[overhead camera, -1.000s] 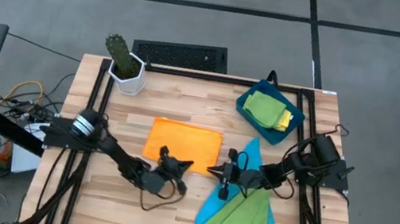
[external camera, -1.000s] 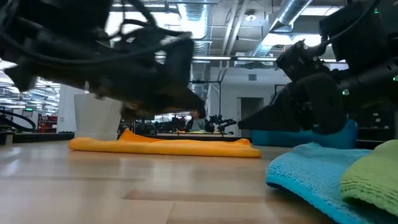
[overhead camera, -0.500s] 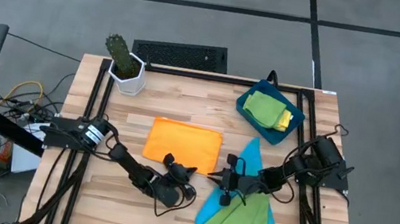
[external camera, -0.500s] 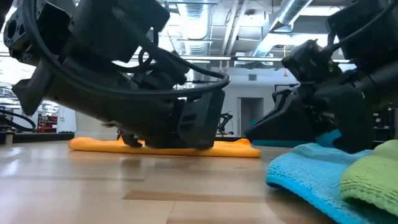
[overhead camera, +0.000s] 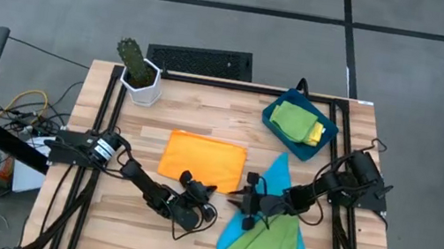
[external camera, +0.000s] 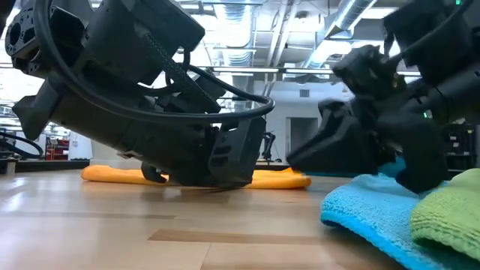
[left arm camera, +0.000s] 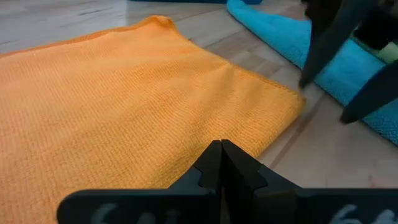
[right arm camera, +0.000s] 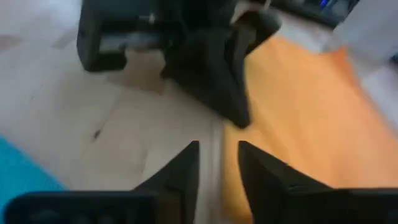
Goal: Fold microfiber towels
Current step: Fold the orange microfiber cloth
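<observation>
One camera hangs above me and looks straight down, taking in the whole worktop (overhead camera: pixel 188 226), both my arms and the floor around. A second sits at worktop height and looks level across the boards into the room behind, so close that my arms fill most of its picture. A camera on my left wrist looks forward past my left pincer (left arm camera: pixel 221 155) onto the orange towel (left arm camera: pixel 124 106), very near. One on my right wrist looks past my right pincer (right arm camera: pixel 217 163) toward the same towel's edge and my left arm. All four views share the orange towel at mid-worktop.
</observation>
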Controlling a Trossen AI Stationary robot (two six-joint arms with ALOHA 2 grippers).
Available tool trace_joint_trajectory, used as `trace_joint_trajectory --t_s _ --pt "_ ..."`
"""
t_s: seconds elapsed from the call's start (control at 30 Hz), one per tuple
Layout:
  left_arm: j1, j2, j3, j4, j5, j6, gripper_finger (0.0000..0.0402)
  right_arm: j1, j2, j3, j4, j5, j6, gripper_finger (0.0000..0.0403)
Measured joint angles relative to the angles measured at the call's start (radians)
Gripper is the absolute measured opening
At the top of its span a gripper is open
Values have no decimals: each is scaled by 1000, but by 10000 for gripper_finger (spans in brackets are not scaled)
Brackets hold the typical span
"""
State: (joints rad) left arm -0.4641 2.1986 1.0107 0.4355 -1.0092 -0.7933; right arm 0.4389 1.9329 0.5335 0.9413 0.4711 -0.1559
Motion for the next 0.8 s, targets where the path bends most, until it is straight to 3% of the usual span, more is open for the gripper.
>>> trace_joint_trajectory --t_s 0.2,0.33,0.43,0.6,0.8 --pt "0 -13 -1 39 19 66 0 -15 6 13 -28 16 50 211" --pt "-5 -104 10 61 12 216 0 -23 37 13 -64 -1 114 203" --pt "-15 -175 10 -10 9 282 0 -23 46 8 -65 -2 154 191" --pt "-56 -207 1 -208 3 111 0 -23 46 7 -92 6 168 174" --pt "-83 -86 -20 -218 -5 -106 0 -23 46 6 -93 6 169 122"
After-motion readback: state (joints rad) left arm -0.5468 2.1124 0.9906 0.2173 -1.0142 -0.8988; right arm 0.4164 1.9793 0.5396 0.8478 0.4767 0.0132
